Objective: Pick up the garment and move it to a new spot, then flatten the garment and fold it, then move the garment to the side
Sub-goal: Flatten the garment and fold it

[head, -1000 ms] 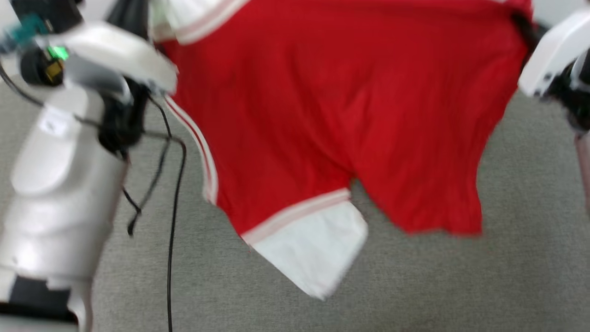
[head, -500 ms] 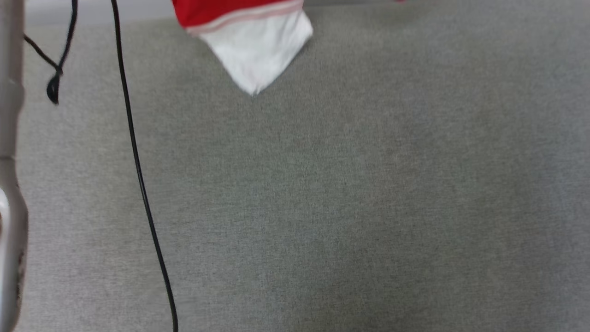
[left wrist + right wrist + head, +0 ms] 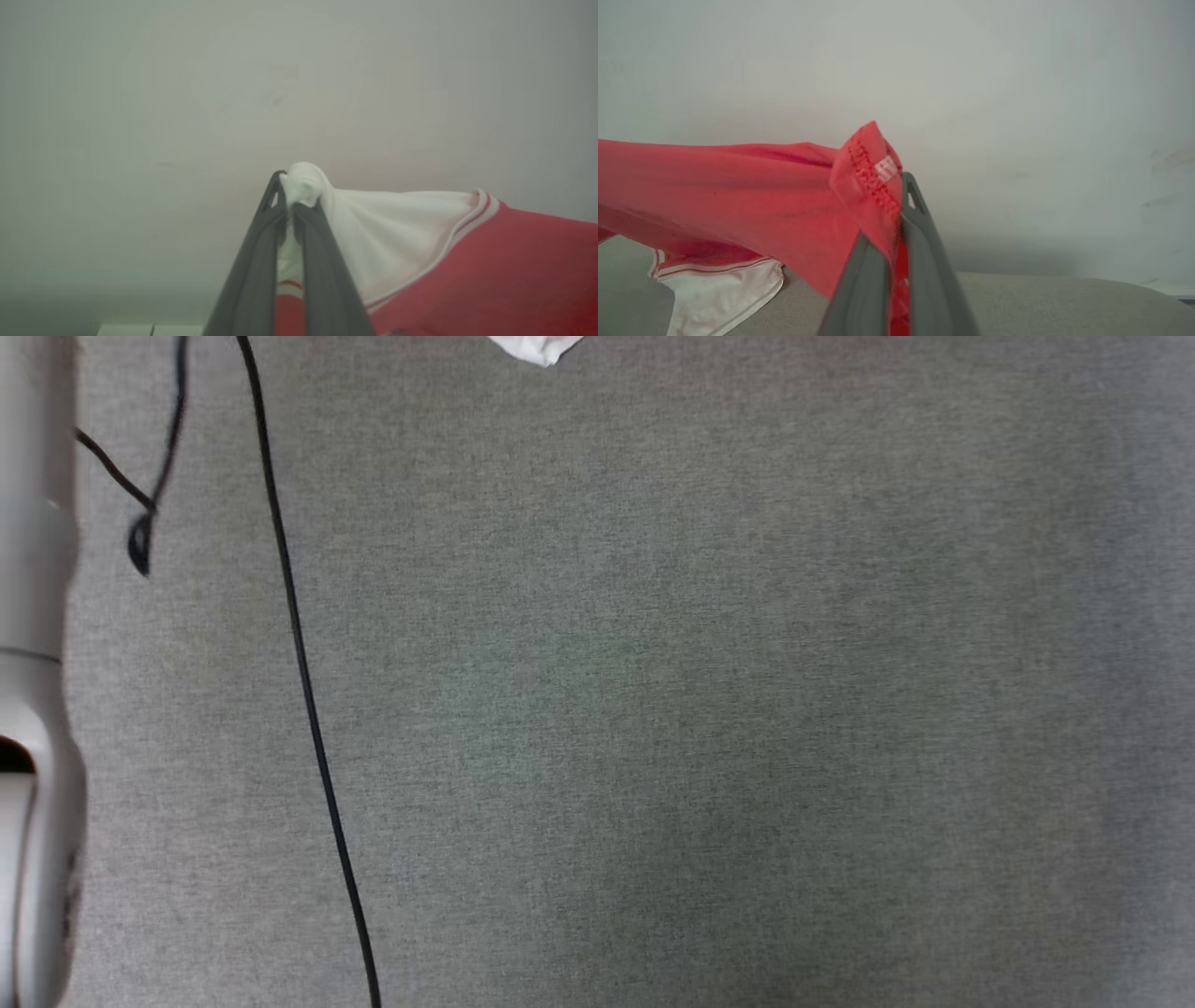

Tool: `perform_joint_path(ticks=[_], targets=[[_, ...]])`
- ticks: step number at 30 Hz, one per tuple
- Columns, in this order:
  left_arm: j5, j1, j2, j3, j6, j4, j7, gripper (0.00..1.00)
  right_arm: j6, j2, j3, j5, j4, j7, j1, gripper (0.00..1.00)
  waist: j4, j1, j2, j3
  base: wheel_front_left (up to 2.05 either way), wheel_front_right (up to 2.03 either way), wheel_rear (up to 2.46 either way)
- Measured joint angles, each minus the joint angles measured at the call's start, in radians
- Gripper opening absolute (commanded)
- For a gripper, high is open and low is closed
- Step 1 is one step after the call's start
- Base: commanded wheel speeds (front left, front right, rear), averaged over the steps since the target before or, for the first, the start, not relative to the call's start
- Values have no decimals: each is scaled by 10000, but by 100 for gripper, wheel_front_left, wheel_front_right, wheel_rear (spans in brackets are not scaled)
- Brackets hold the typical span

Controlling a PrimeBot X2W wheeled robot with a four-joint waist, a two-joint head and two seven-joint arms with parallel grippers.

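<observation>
The garment is a red shirt with white sleeve ends and striped trim, held up in the air. My left gripper is shut on a bunched white sleeve end. In the right wrist view my right gripper is shut on a stitched red hem of the garment, which stretches away to the left with a white sleeve end hanging below. In the head view a small white tip of the garment shows at the top edge.
Grey fabric surface spreads across the head view. A black cable runs down its left side, beside my pale arm. A pale wall stands behind the raised garment.
My arms have carried the garment forward, from the middle of the head view up to the top edge. Both grippers have passed out of the picture's upper corners.
</observation>
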Motion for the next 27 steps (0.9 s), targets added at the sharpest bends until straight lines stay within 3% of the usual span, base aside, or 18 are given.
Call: perform_joint_path(ticks=[8, 14, 23, 27], targets=[[-525, 1488, -314, 100, -464, 807, -445, 0, 2, -420, 1112, 650, 132, -405, 1236, 0, 213, -1, 0, -52, 0, 0, 0], [-855, 3329, -433, 203, -700, 982, -836, 0, 8, -719, 1902, 1463, -136, -907, 3173, 0, 341, -2, 0, -623, 0, 0, 0], [-1095, 7397, -474, 652, -715, -132, -1083, 0, 63, -1043, 2207, 2477, -708, -1952, 7123, 0, 500, -3, 0, -2127, 0, 0, 0], [-1087, 9500, -418, 878, -445, -1087, -1085, 0, 67, -1112, 1908, 2800, -978, -2230, 8882, 0, 555, -4, 0, -2961, 0, 0, 0]])
